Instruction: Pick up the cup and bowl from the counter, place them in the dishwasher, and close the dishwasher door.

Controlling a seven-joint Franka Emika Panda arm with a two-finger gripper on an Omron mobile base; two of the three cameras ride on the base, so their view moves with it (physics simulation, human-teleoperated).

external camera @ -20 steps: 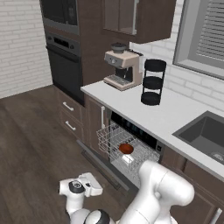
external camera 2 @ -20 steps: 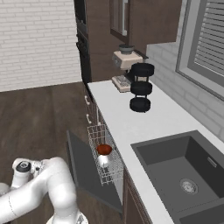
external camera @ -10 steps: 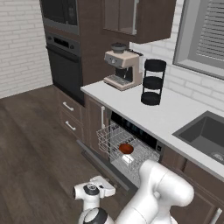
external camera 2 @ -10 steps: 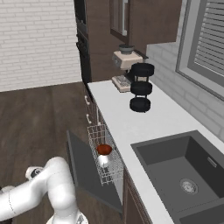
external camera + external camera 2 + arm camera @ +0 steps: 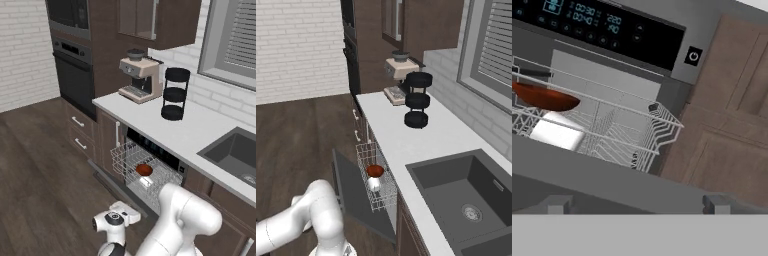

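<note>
The dishwasher (image 5: 150, 165) stands open under the counter (image 5: 170, 127), its white wire rack (image 5: 142, 167) pulled out over the lowered dishwasher door (image 5: 356, 192). In that rack the dark red-brown bowl (image 5: 144, 170) sits just above the white cup (image 5: 145, 181); from the right base view the bowl (image 5: 375, 171) again lies against the cup (image 5: 374, 183), which is partly screened by the wires so its inside cannot be made out. In the hand view the bowl (image 5: 544, 97) is cut off at the left edge and the cup (image 5: 557, 132) lies on its side beneath it, behind the rack wires, with the dishwasher's black control strip (image 5: 607, 27) above. The door's upper edge crosses the lower part of that view as a grey band. The tool (image 5: 634, 204) hangs low, just before the door's edge, with its two grey fingertips (image 5: 559, 204) set wide apart and nothing between them. Back on the counter a black three-tier stand (image 5: 175, 93) stands beside a coffee machine (image 5: 140, 76), and the sink (image 5: 471, 195) is cut off by the frame
</note>
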